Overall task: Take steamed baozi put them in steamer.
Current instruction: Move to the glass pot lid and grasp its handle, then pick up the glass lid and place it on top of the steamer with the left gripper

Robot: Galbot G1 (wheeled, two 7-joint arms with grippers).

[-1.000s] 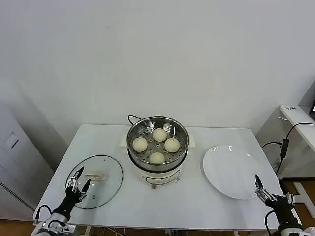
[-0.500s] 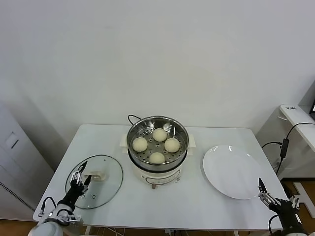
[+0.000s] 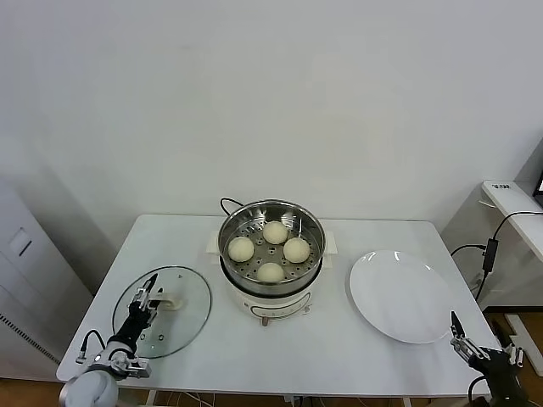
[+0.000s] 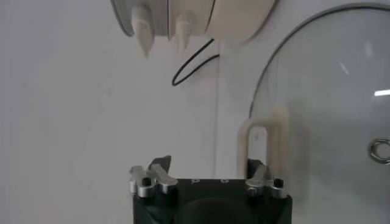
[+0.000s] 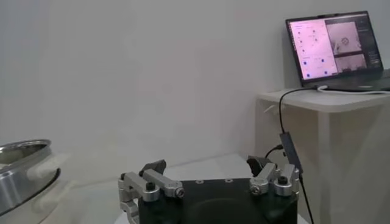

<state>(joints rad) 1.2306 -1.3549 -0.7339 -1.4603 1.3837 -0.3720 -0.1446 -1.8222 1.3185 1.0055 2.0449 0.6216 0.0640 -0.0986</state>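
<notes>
I see four smooth cream baozi [image 3: 271, 246] sitting in steamer [image 3: 271, 222]; left gripper [image 3: 147, 292] and right gripper [image 3: 459, 336] both spread, empty.

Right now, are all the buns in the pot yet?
Yes. All four steamed baozi sit in the steamer, and the white plate holds none. The left gripper is over the glass lid by its handle, holding nothing. The right gripper waits open by the table edge. Only the glass lid looks left to move.

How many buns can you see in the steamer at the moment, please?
4, all in the steamer basket: one at the back, one on the left, one on the right, one at the front. None seems hidden.
</notes>
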